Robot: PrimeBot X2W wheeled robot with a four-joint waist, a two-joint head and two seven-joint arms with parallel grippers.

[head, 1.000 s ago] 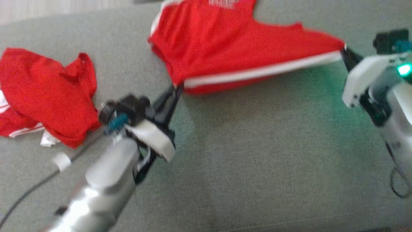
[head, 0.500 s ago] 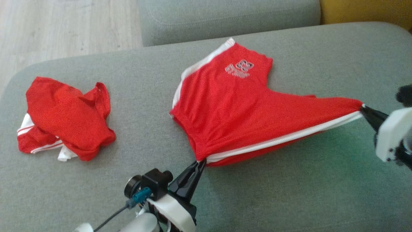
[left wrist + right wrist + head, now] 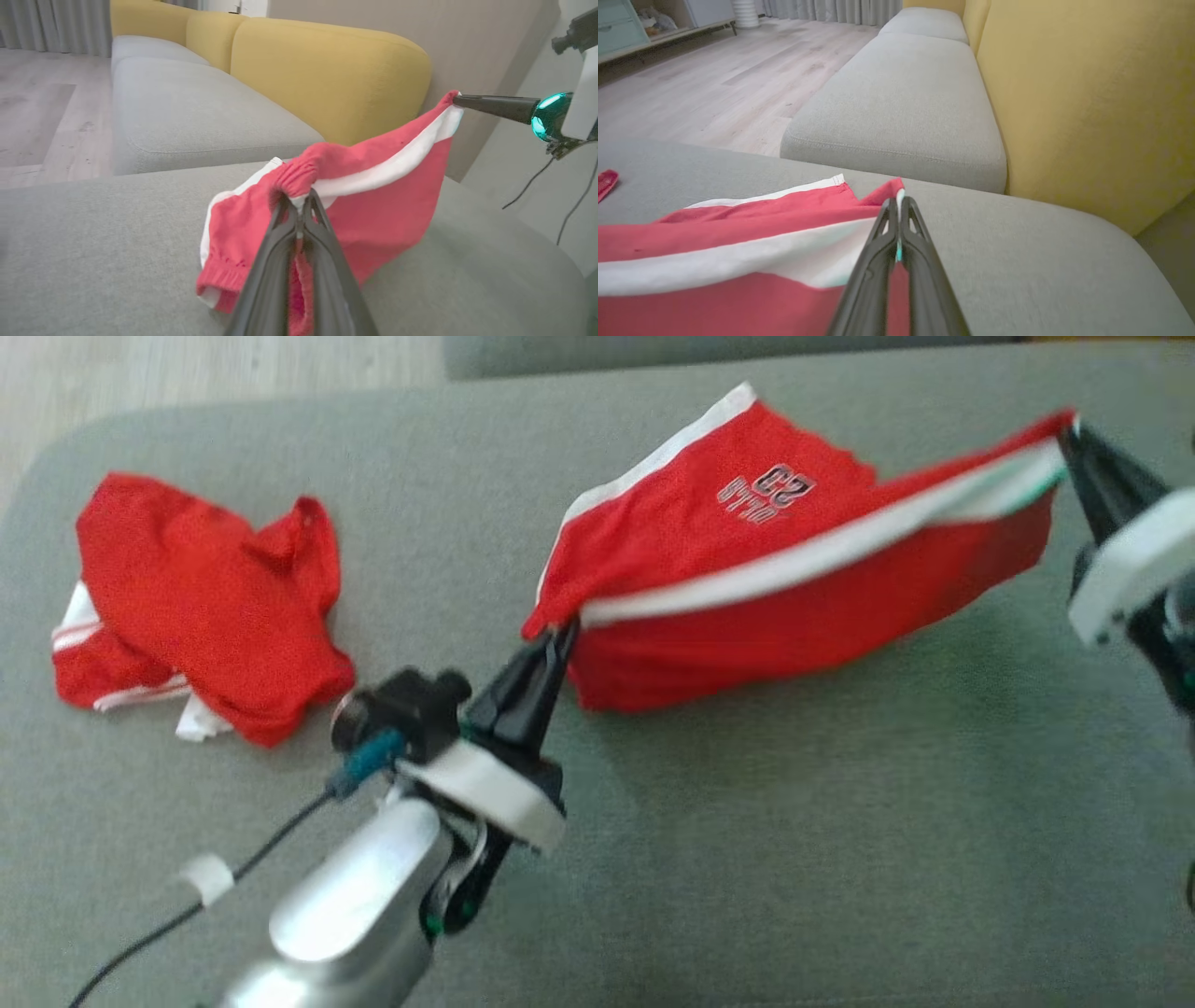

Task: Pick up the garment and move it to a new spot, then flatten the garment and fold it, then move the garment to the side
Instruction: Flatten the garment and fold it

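Shorts (image 3: pixel 803 607), red with white trim, hang stretched between the two arms above a grey sofa cushion (image 3: pixel 794 821). The left jaws are pinched tight on one end of the waistband, the dark fingers (image 3: pixel 523 695) pressed together with gathered red cloth caught at their tips. In the left wrist view the fingers (image 3: pixel 266 280) meet on the bunched elastic, and the shorts (image 3: pixel 383 205) sag away from them toward the cushion. The right jaws are closed just as narrowly on the hem of one leg, the fingers (image 3: pixel 1106 490) gripping it at the upper right of the head view, higher than the left end. From the left wrist view those right fingers (image 3: pixel 495 105) pull the white band taut. In the right wrist view the fingers (image 3: pixel 873 280) close on the cloth, and the shorts (image 3: pixel 714 224) spread off to the left.

A white band runs along the raised edge from one grip to the other. A printed number (image 3: pixel 766 485) reads upside down on the far leg, which slopes down to the cushion; whether the hanging hem touches it I cannot tell.

A second red garment (image 3: pixel 201 597) lies crumpled on the cushion's left side, well apart from the shorts. A yellow backrest (image 3: pixel 327 74) rises behind, with another grey seat (image 3: pixel 901 102) and a wooden floor (image 3: pixel 691 84) beyond.
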